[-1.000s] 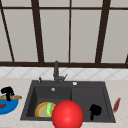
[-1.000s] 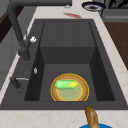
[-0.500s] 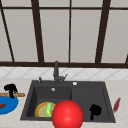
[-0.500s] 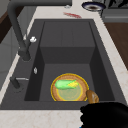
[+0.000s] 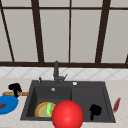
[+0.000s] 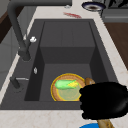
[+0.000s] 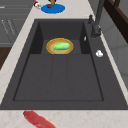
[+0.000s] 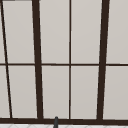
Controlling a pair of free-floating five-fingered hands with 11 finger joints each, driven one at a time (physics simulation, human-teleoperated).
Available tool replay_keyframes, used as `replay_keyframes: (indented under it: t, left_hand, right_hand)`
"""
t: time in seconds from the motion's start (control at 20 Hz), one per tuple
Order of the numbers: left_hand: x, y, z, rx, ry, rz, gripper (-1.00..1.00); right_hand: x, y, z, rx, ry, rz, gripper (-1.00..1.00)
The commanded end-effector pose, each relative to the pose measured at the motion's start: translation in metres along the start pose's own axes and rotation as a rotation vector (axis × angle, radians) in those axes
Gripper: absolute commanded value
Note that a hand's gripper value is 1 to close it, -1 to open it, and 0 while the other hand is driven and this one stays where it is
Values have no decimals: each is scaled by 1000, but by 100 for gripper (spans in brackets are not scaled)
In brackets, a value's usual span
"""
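Note:
My left hand (image 5: 15, 88) hovers over the counter left of the sink, curled round a wooden stick (image 5: 22, 94) that lies level beneath it. In the left side view this hand (image 6: 105, 103) is a fist on the stick (image 6: 89, 81), whose tip reaches over the sink's near corner. Under the stick lies a blue plate (image 5: 7, 105) with a small red piece on it. My right hand (image 5: 95, 110) hangs idle with relaxed fingers over the sink's right half.
A yellow bowl (image 5: 41, 110) holding a green piece (image 6: 65, 84) sits in the black sink (image 5: 87, 93), left basin. A big red ball (image 5: 67, 115) shows at the front edge. The faucet (image 5: 56, 72) stands behind. A red strip (image 5: 116, 105) lies on the right counter.
My left hand has risen and moved right towards the sink with the wooden stick, coming into the left side view. The right hand has stayed put.

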Motion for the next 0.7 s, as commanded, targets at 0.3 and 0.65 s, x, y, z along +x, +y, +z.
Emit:
replay_keyframes:
  t: [0.3, 0.65]
  left_hand:
    - [-6, -17, -56, -38, -13, 9, 100]
    - [-11, -32, -98, -44, -5, 10, 100]
  right_hand:
    - [0, 0, 0, 0, 0, 0, 0]
    - [0, 0, 0, 0, 0, 0, 0]
